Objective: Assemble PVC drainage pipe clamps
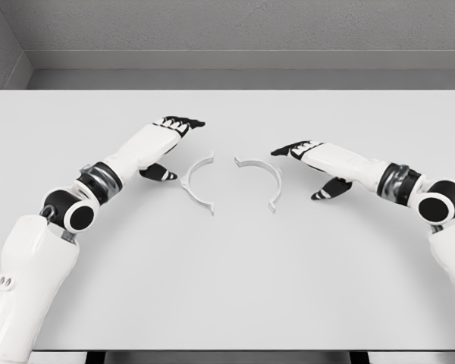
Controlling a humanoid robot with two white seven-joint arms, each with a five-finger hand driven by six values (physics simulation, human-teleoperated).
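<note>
Two white half-ring clamp pieces lie flat on the table near its middle, open sides facing each other with a gap between them. The left clamp half [192,184] curves toward my left hand [174,140], which hovers just left of it, fingers spread and holding nothing. The right clamp half [264,176] curves toward my right hand [307,163], which sits just right of it, fingers also relaxed and empty. Neither hand touches a clamp piece.
The pale grey table [227,288] spans the whole view, with a grey wall [227,30] behind its far edge. Both white arms reach in from the lower corners.
</note>
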